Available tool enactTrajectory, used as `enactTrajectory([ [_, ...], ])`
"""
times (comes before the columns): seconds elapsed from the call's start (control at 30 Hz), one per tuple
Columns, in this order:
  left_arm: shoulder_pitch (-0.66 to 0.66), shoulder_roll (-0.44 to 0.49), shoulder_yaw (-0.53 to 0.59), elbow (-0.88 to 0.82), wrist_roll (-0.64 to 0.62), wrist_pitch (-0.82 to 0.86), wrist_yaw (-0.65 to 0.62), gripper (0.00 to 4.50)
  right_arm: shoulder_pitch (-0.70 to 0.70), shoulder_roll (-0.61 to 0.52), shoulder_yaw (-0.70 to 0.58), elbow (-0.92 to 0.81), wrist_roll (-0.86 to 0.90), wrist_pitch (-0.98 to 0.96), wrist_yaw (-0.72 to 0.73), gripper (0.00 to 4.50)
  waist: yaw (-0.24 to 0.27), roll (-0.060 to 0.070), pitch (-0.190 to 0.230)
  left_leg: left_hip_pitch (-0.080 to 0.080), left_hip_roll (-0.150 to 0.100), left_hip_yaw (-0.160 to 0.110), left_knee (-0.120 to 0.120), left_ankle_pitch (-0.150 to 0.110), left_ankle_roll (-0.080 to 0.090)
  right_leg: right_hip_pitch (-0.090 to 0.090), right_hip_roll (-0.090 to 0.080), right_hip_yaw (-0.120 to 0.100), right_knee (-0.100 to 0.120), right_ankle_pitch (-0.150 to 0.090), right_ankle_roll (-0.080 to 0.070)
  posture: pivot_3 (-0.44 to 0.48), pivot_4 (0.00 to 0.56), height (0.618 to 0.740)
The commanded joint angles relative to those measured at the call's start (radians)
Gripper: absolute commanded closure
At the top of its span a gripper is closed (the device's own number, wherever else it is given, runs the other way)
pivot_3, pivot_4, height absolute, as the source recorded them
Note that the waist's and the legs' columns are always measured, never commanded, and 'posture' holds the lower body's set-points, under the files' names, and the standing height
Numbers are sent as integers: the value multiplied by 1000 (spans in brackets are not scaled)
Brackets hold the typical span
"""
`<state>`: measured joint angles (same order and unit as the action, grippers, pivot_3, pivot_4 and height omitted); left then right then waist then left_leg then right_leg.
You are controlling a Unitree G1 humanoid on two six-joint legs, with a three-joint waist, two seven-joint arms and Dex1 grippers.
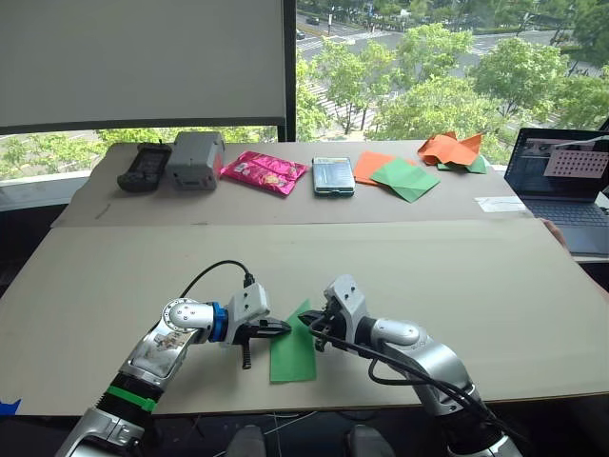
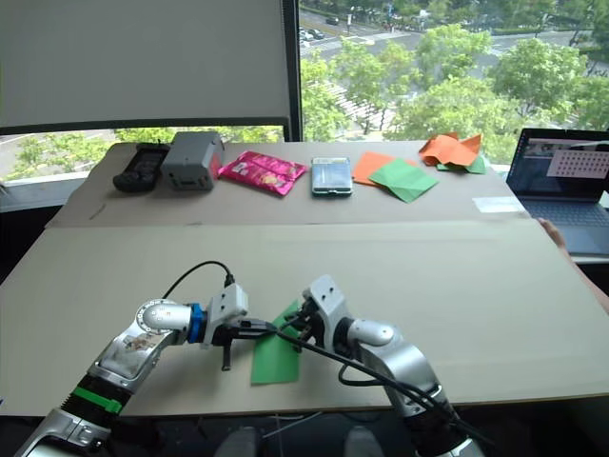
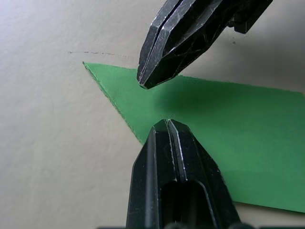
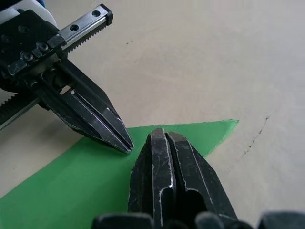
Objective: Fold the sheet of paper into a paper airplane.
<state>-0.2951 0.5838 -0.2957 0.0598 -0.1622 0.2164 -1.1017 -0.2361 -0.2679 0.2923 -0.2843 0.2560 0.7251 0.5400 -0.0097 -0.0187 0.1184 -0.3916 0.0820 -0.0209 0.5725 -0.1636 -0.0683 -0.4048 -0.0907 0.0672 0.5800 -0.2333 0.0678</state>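
Both my grippers, left gripper [image 1: 283, 327] and right gripper [image 1: 311, 329], are shut and slightly apart, tips pressing down on the sheet of paper [image 1: 292, 356] lying near the worktop [image 1: 428, 276] front edge, probably flattening that diagonal fold.

Beige table [image 1: 476, 286] beneath daylit windows [image 1: 438, 57] overlooking trees, blind [image 1: 143, 57] lowered.

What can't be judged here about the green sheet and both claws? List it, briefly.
- Sheet of paper: in both wrist views the claw fingers cover part of it, so creases there are hidden.
- Left claw and right claw: fingers shut, tips at the paper; whether either pinches it cannot be told.
- Laptop: cut off by the head view's edge.
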Motion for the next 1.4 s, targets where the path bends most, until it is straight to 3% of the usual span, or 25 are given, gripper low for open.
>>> enactTrajectory([
  [0.03, 21, -2, -39, 47, 50, 14, 12, 4472, -52, 12, -15, 41, -18, -60, -8, 4500, -2, 0, 0, 0, 0, 0, 0, 0, 0, 0, 0, 0, 0, 0, 0, 0, 150, 718],
  [0.37, 34, 3, -35, 29, 60, 19, 32, 4472, -107, -1, 9, 253, -77, -151, 40, 4500, -3, 3, -2, 0, 0, 0, 0, 0, 0, 1, 1, 0, 0, 0, 0, 0, 150, 718],
  [1.4, 34, 18, -59, 37, 91, 18, 35, 4472, -1, -40, 108, 105, -125, -104, 104, 4500, -4, 2, -9, 2, 0, -1, 0, 0, 0, 2, 1, 0, 1, 0, 0, 0, 150, 718],
])
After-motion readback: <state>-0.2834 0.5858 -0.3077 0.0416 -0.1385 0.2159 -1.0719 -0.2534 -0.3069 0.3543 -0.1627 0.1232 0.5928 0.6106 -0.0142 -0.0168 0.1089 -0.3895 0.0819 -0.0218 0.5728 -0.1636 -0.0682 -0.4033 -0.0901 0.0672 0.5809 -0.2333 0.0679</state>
